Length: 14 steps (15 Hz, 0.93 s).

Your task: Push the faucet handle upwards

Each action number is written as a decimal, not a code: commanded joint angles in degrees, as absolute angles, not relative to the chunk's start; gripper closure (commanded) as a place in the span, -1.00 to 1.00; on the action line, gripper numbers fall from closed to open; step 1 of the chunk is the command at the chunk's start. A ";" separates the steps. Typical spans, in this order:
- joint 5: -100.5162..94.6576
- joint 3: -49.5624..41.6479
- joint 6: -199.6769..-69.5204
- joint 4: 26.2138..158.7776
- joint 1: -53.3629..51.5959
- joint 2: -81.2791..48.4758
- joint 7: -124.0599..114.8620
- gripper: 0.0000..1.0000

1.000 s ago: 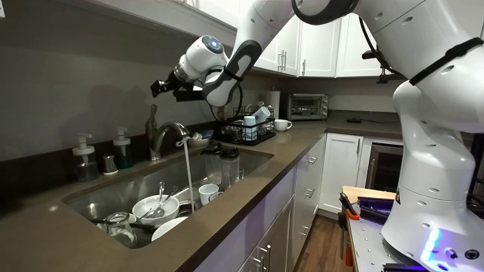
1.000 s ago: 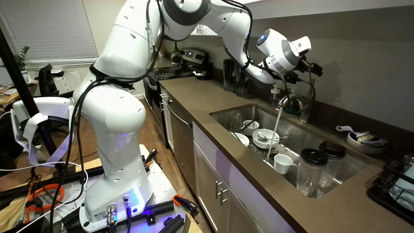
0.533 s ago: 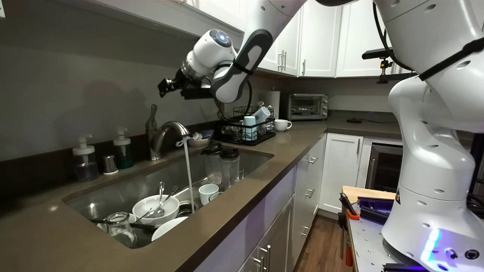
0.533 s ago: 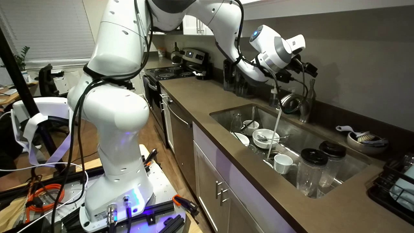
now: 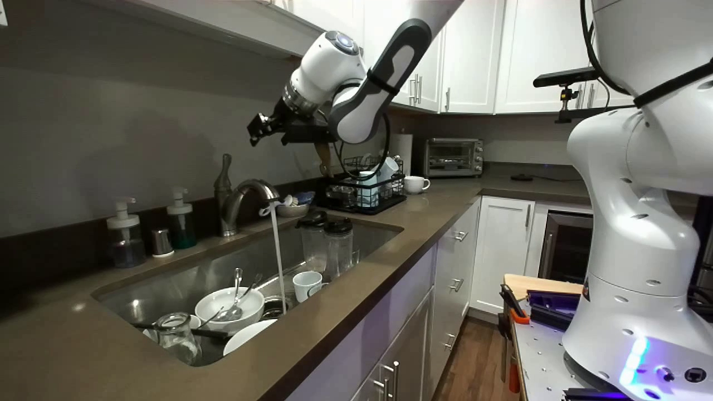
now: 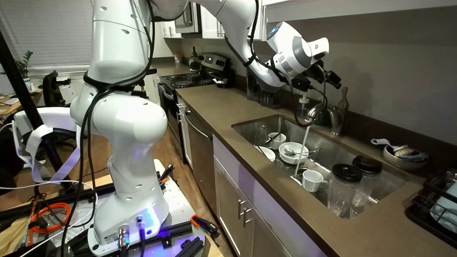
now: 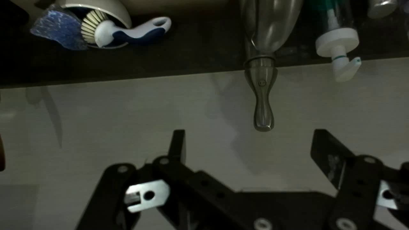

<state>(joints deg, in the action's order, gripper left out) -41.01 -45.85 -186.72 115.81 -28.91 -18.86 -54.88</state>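
The faucet handle [image 5: 224, 174] is a slim metal lever standing nearly upright on the faucet body, beside the arched spout [image 5: 253, 188]. Water [image 5: 278, 256] runs from that spout into the sink. My gripper [image 5: 255, 132] is in the air, higher than the handle and apart from it. In the wrist view, the handle [image 7: 263, 105] points down toward the space between my widely spread fingers [image 7: 176, 145], its tip just beyond them. Nothing is between the fingers. In an exterior view the handle [image 6: 343, 100] shows below my gripper [image 6: 335, 80].
The sink [image 5: 184, 275] holds a bowl [image 5: 245, 309], a mug [image 5: 306, 285], a glass jar and two lidded tumblers. Soap dispensers [image 5: 125, 239] stand along the wall on one side of the faucet. A brush bowl [image 6: 400, 162] and dish rack [image 5: 384, 207] stand on the other. A cabinet hangs overhead.
My gripper has drawn back from the wall and away from the handle, which shows more fully now. The handle looks the same, and the water keeps running.
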 commanded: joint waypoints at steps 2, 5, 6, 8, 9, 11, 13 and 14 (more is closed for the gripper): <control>-46.22 -50.04 -177.24 121.85 -34.31 -8.97 -53.35 -1.00; -49.65 -50.67 -170.29 123.95 -36.40 -3.00 -53.26 -1.00; -50.82 -50.63 -167.59 124.68 -37.00 -0.76 -53.24 -1.00; -53.58 -49.99 -160.97 125.84 -38.04 3.82 -53.79 -1.00; -54.37 -49.32 -157.76 126.68 -38.32 6.17 -53.74 -1.00; -54.82 -48.02 -151.60 127.82 -38.56 10.02 -53.35 -1.00; -52.12 -36.93 -146.89 129.40 -28.46 12.58 -51.73 -1.00; -51.24 -34.35 -144.61 130.61 -26.63 14.12 -51.41 -1.00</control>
